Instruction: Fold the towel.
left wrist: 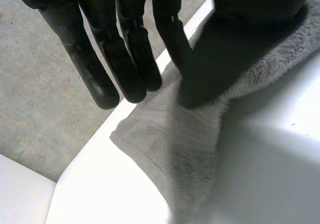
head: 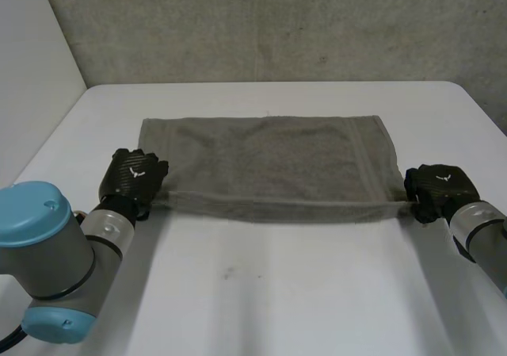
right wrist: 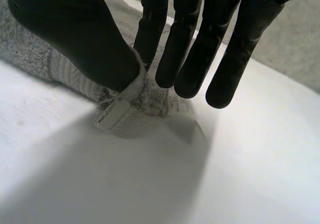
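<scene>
We hold the grey terry towel (head: pixel 269 158) by its two near corners.
Our left hand (head: pixel 136 178) and right hand (head: pixel 437 185) each pinch one (thumb against finger); the rest lies on the white tabletop (head: pixel 277 292).

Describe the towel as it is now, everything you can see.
The towel is grey and fluffy like terry, with a woven band and hem near its right end. It lies spread wide across the white table, far edge flat, near edge raised and stretched between the hands. The left hand pinches its near left corner, the right hand its near right corner, thumb against fingers.
</scene>
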### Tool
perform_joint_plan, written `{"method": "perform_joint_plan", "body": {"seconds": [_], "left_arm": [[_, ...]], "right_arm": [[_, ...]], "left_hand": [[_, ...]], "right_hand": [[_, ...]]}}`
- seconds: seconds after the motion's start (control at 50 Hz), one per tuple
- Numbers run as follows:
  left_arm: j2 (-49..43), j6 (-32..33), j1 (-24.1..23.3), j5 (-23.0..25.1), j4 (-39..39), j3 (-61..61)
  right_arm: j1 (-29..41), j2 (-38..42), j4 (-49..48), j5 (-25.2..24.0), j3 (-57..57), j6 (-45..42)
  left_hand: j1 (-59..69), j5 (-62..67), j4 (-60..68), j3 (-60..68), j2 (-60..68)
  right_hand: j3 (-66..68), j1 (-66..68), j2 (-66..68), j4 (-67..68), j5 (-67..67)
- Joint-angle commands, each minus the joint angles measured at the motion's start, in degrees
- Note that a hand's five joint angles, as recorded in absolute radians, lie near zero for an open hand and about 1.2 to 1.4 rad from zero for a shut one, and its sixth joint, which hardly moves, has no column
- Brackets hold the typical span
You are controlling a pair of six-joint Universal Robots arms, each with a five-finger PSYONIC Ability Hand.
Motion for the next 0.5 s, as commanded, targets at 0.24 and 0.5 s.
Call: {"method": "perform_joint_plan", "body": {"seconds": [0.24,0.5], "left_arm": [[2.9,-0.1,8.8,9.0,-12.4,1.6],[3.0,-3.9,13.5,15.9,-21.4,1.4]], "right_arm": [[0.1,-1.8,0.5,-0.9,2.2,-10.5],[-0.2,-1.9,0.6,-3.0,2.5,-10.5]], "left_hand": [[-31.7,-32.6,-32.6,-32.7,-32.6],[-33.5,-34.5,-34.4,-34.5,-34.4]], "right_hand": [[12.2,24.0,12.6,11.7,14.5],[12.2,24.0,12.6,11.7,14.5]]}}
